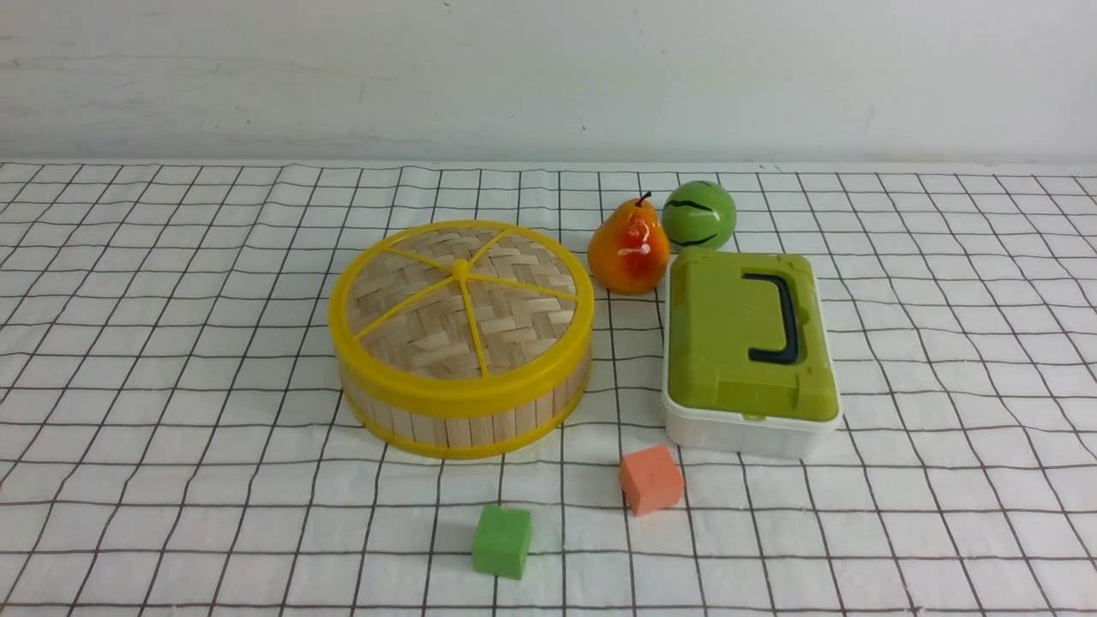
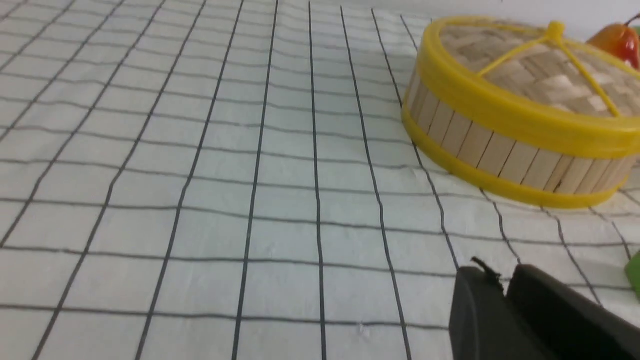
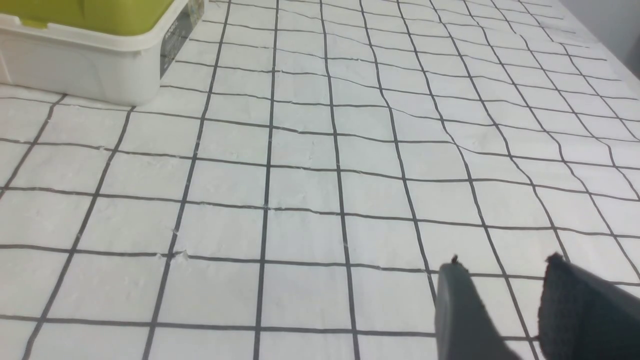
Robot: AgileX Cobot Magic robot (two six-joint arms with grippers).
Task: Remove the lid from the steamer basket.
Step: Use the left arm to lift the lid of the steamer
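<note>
Lid still seated on the steamer basket, with both grippers low over the checked cloth (image 1: 171, 386) and holding nothing.

Only the black finger ends of each gripper show, the rest being cut off by the frame. The left gripper (image 2: 502, 272) shows a mere sliver between its tips, and I cannot tell whether they meet. The right gripper (image 3: 505, 261) stands parted, with cloth visible in the gap. Neither appears in the front view. Ahead of the left gripper, well apart, sits the steamer basket (image 2: 490, 150), with the lid (image 2: 530, 65) flat on its rim and its far side cropped. A green cube (image 1: 501, 540) and an orange cube (image 1: 651, 478) lie nearer than the basket. Far ahead of the right gripper only a corner of the white box (image 3: 95, 70) shows, its green top cut off. Beyond it stand a pear (image 1: 628, 250) and a green ball (image 1: 698, 214), which is partly hidden by the box.
</note>
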